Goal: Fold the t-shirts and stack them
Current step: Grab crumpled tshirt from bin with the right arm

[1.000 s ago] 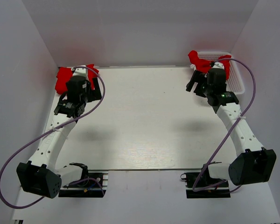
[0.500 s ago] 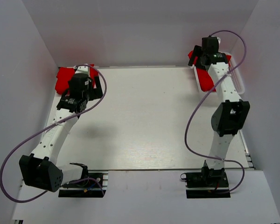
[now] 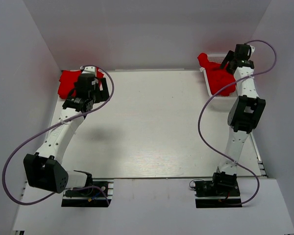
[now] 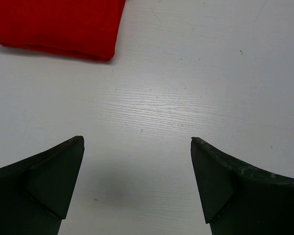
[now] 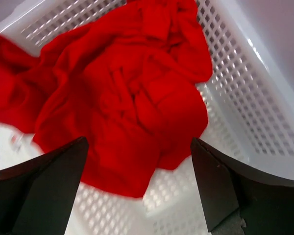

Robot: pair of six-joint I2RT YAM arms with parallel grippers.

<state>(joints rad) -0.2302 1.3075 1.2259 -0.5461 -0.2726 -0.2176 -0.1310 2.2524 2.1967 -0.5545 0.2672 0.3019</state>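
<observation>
**Right gripper poised over crumpled t-shirt in basket; nothing held**

1. The right gripper is spread wide and carries nothing. Its 2 fingers sit at the lower corners of the right wrist view with open space between them.

2. The crumpled t-shirt lies straight ahead of that gripper. It is bunched inside the white mesh basket, which sits at the upper right of the top view. The thick middle of the heap falls almost on the gripper's centre line. The heap's long axis runs diagonally, from the upper right of the wrist frame down to its left edge. In the top view, 1 lobe spills over the basket's left rim.

3. The left gripper is likewise spread and empty, hanging over bare counter. The folded t-shirt lies flat at the upper left of the left wrist view, apart from both fingers. In the top view it is at the upper left of the counter.

4. Assessment: the right arm is far nearer the crumpled t-shirt, since the left arm works at the opposite side of the frame. The pick looks to be the right arm's job, and it calls for a straight advance onto the bunched centre. A bite taken too deep could catch the mesh beneath the cloth.
</observation>
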